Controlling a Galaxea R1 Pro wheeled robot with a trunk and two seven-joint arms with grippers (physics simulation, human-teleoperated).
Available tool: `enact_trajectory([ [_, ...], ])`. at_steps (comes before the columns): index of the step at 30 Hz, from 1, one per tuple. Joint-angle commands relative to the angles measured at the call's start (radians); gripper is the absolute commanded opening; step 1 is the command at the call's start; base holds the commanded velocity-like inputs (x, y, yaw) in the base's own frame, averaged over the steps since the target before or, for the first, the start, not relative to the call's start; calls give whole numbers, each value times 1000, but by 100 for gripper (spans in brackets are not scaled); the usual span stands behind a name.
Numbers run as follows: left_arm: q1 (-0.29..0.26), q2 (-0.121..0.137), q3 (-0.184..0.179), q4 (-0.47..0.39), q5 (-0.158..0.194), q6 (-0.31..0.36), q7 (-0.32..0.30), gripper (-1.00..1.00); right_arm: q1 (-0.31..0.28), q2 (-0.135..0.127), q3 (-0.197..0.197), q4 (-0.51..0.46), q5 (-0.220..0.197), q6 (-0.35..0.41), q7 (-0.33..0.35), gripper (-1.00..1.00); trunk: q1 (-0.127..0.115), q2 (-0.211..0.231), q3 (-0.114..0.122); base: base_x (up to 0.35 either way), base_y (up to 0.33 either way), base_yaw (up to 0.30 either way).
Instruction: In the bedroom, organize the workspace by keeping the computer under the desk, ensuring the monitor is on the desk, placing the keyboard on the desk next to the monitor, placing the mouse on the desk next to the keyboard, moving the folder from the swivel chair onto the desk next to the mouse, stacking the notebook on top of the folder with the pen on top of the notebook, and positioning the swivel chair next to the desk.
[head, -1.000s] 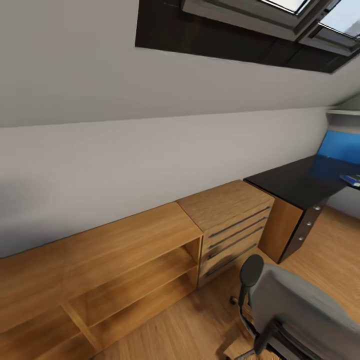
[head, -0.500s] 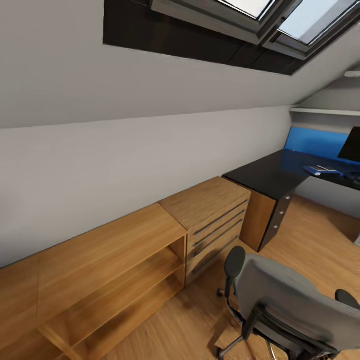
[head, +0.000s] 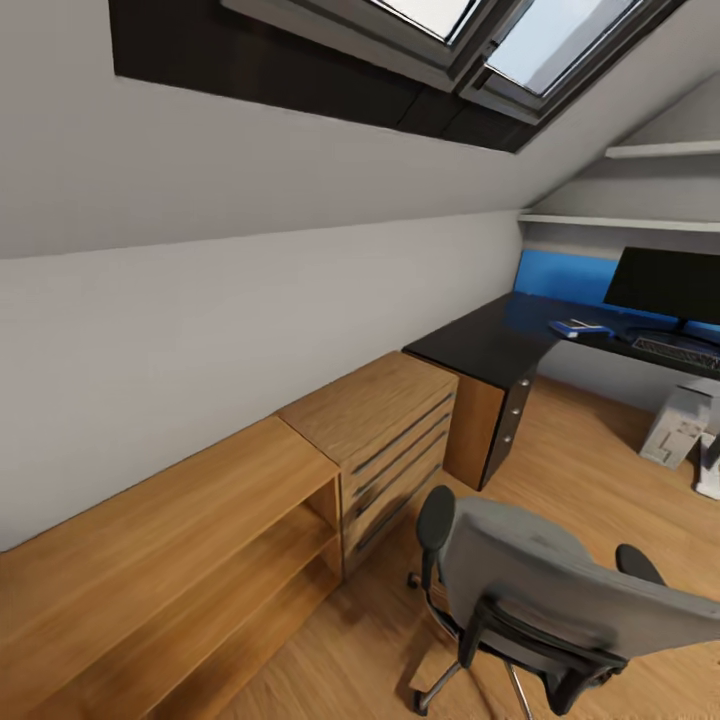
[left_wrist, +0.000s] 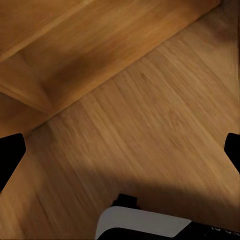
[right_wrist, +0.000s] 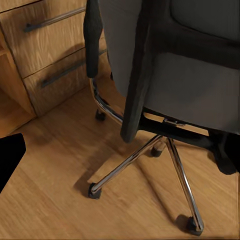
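Now the head view has swung right, bringing the monitor, keyboard and folder on the bench into sight beyond the chair, which stands just ahead of the right claw; both claws' fingertips sit wide apart, empty.

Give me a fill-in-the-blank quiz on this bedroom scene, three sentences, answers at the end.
1. The monitor stands on the black ____.
2. The keyboard lies in front of the ____.
3. The swivel chair stands on the wooden ____, apart from the desk.

Missing words: desk; monitor; floor
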Motion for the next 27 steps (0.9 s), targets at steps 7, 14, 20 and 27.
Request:
enact_trajectory([
  [7,-1,1,-7,0,4,-2,8,100,-1,0,8,2,1,-1,-10,100,0,-1,-1,59,52,-300],
  [14,-1,1,-8,0,4,-2,7,100,-1,0,8,2,1,-1,-10,100,0,-1,-1,4,3,-300],
  [20,-1,1,-9,0,4,-2,8,100,-1,0,8,2,1,-2,-10,100,0,-1,-1,0,0,-300],
  [27,-1,1,-9,0,4,-2,7,100,-1,0,8,2,1,-2,-10,100,0,-1,-1,0,0,-300],
])
